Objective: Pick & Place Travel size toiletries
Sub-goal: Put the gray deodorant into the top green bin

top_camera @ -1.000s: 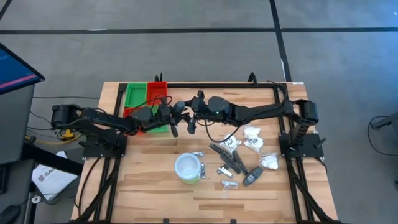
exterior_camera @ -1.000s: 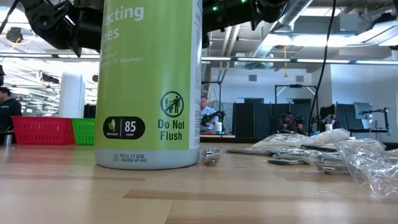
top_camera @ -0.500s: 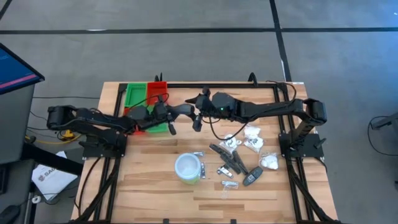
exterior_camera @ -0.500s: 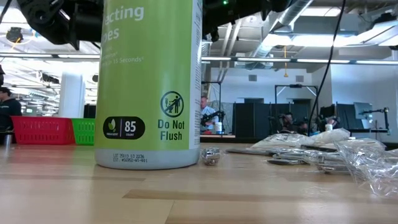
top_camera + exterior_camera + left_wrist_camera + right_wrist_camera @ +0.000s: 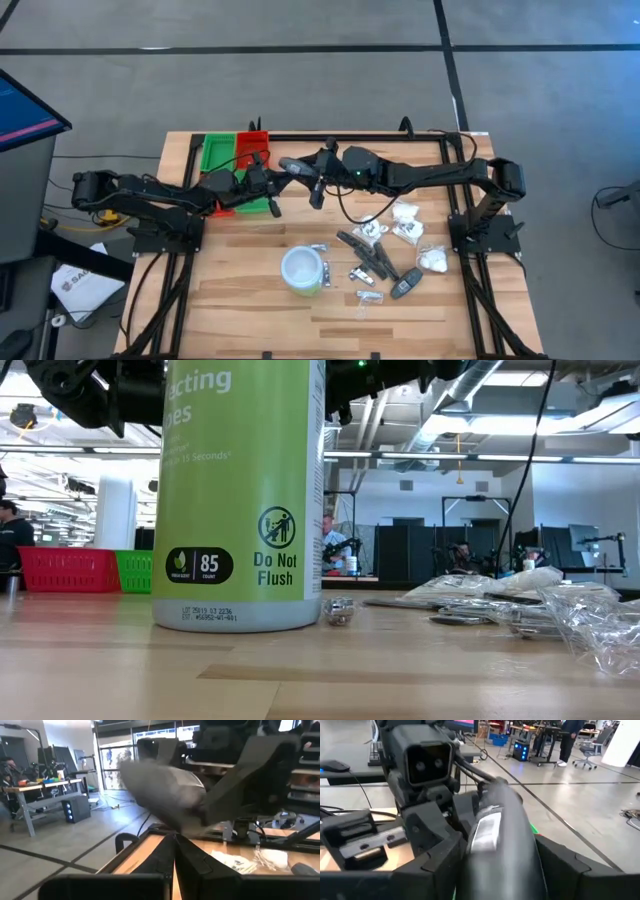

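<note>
A dark grey oval toiletry (image 5: pixel 293 165) with a silver label hangs in the air just right of the red and green tray (image 5: pixel 235 150). My right gripper (image 5: pixel 500 870) reaches in from the right and is closed on it. Coming from the left, my left gripper (image 5: pixel 175 837) has its fingers shut, and the oval (image 5: pixel 160 785) shows right beyond their tips. The other travel size toiletries (image 5: pixel 385 250), black sticks, white packets and clear sachets, lie in a loose heap on the right half of the table. My right gripper holds the oval between its two fingers (image 5: pixel 440 862), one on each long side (image 5: pixel 470 845). The fingers come about level from the table's right and lie along it. The oval is lifted clear of the table. My left gripper's shut tips end right at the oval's edge (image 5: pixel 172 827); I cannot tell whether they touch it.
A round white tub with a green side (image 5: pixel 302 270) stands near the table's front middle and fills much of the low view (image 5: pixel 240 490). A black frame (image 5: pixel 455 180) runs along the table's far and side edges. Cables trail from both arms.
My left gripper has shut beside the oval. Both arms have stayed nearly in place, nose to nose by the tray, and the oval has stayed in the air between them.
</note>
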{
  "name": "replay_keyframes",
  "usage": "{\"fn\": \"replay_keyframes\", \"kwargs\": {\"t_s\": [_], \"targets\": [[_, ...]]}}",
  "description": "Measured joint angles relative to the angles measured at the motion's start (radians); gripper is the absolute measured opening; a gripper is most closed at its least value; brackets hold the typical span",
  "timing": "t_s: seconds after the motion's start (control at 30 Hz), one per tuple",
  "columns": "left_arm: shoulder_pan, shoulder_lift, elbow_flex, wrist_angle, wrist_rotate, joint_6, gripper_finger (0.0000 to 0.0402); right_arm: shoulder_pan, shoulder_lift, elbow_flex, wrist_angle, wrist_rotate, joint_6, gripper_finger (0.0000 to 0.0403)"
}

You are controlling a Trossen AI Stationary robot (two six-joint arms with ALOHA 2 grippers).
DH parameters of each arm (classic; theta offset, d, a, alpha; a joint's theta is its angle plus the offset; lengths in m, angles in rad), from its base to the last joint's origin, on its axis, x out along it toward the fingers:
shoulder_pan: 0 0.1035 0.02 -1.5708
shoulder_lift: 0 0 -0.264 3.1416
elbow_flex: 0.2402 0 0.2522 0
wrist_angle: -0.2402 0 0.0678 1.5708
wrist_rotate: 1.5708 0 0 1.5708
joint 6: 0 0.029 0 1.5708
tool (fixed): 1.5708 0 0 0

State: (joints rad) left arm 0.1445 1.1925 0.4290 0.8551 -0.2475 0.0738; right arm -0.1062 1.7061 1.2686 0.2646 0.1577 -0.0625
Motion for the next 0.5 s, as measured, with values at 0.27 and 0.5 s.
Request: {"fn": "replay_keyframes", "kwargs": {"t_s": [0.27,0.5], "targets": [[0.000,0.000,0.000,-0.003,-0.002,0.000,0.0003,0.001,0.000,0.000,-0.038,-0.003,0.002,0.0174],[0.000,0.000,0.000,-0.001,-0.004,0.000,0.0003,0.005,0.000,0.000,-0.049,-0.003,0.010,0.0170]]}}
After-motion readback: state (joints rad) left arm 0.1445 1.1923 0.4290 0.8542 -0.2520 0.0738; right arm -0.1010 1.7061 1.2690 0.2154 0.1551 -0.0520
